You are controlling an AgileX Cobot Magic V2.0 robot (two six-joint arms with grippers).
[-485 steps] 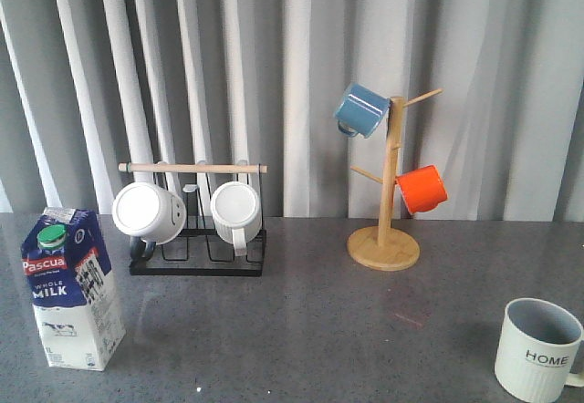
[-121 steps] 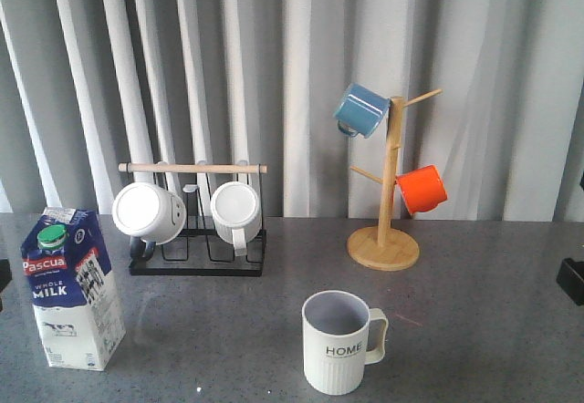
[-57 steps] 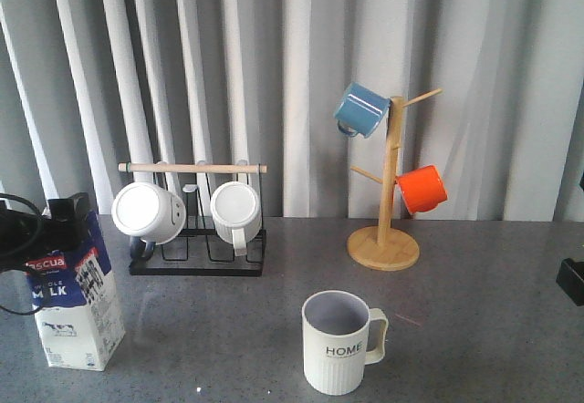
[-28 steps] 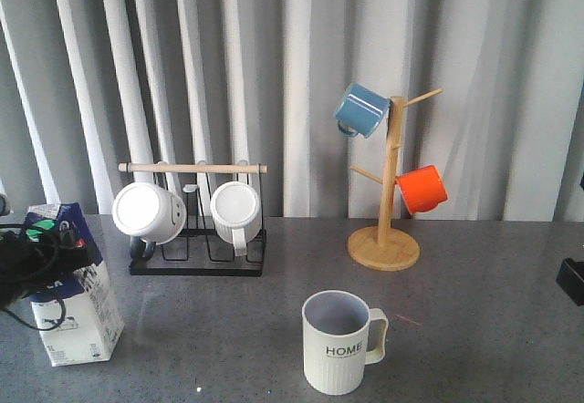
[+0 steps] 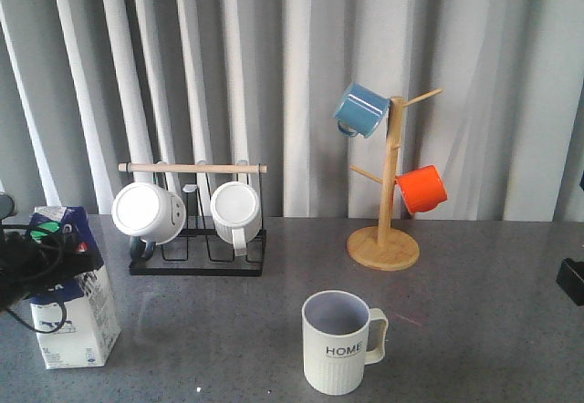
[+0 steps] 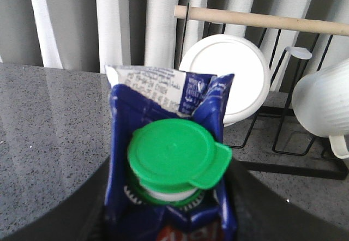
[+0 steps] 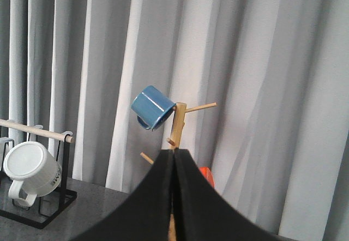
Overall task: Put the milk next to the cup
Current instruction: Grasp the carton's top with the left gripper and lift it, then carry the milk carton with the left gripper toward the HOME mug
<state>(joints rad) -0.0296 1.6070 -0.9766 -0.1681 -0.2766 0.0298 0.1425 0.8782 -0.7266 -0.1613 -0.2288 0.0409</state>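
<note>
So, we have the milk at the near left of the desk, well apart from the cup, which sits near centre with its handle to the right and "HOME" facing us.

Left gripper is on the carton's upper part. In the left wrist view the dark fingers flank the carton just below the green cap; we judge them clamped on the milk, though the contact itself is mostly out of frame.

Handling, our read: a full carton is fairly heavy, its walls are stiff cardboard that gives under squeeze, and the coating is a bit slick. A hold this high leaves the weight below, so it may swing. A firm, not crushing, grip on the flat sides is best.

Long axis is near vertical, the top tipping slightly to the left in the front view. Cap side faces near-left, toward the gripper.

Right gripper: fingers pressed together on nothing, off at the right edge.
</note>
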